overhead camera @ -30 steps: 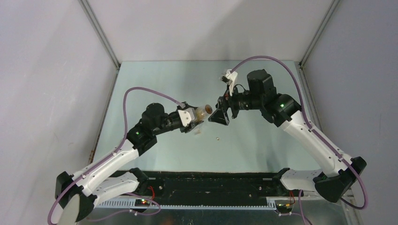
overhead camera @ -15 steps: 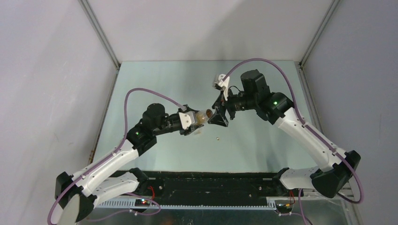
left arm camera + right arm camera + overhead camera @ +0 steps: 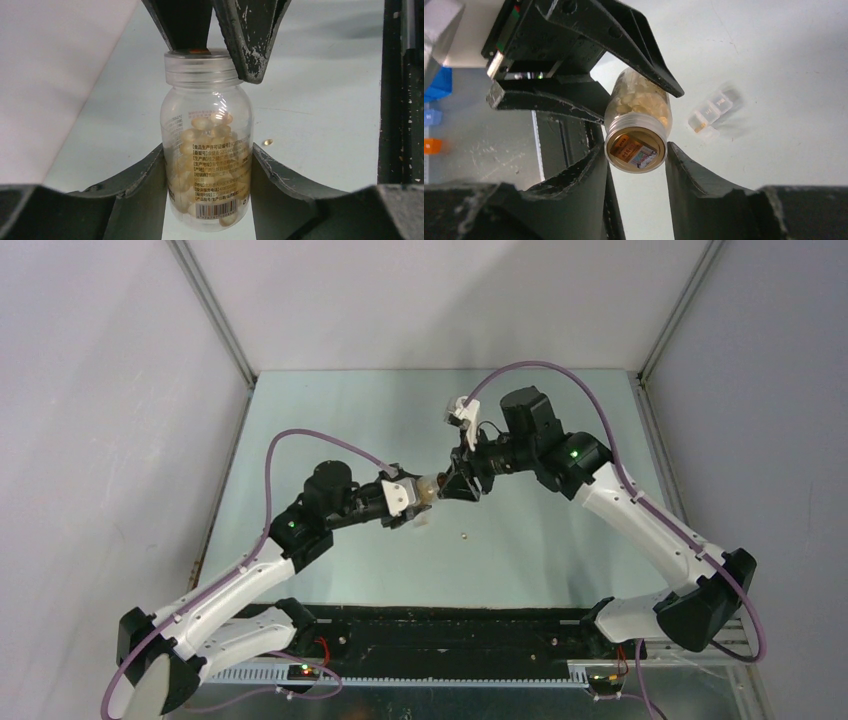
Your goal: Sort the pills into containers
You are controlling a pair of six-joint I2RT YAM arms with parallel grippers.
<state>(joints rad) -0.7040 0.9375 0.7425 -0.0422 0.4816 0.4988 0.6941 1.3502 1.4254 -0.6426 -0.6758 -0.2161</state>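
While the left gripper (image 3: 207,150) clamps a small clear bottle (image 3: 207,175) around its body, a black finger pressed to each side, the right gripper (image 3: 636,147) meets it head-on, its two fingers set closely either side of the clear cap (image 3: 200,67). The right-wrist view shows both fingers at the cap's rim with the jaws partly open; whether they actually pinch it cannot be told. The bottle lies roughly level, cap toward the right arm, and is about three-quarters full of pale yellowish pills (image 3: 210,130) behind a printed label (image 3: 216,200) with a barcode.

The two grippers meet over the middle of the worktop (image 3: 340,410), slightly nearer its left edge. Just beside the left gripper, on the side toward the near edge, the white translucent pill box (image 3: 422,521) rests on the surface. In the right-wrist view it appears blurred, its joined square compartments only just made out. One loose pill (image 3: 464,535) lies by itself on the worktop, a little to the right of the box and apart from it, toward the near edge.

Bare worktop runs from the grippers to the far edge and out to both side edges, where pale walls (image 3: 120,390) rise. Along the near edge the arm bases (image 3: 150,660) sit toward the two corners, and a purple cable (image 3: 300,435) arches above each arm.
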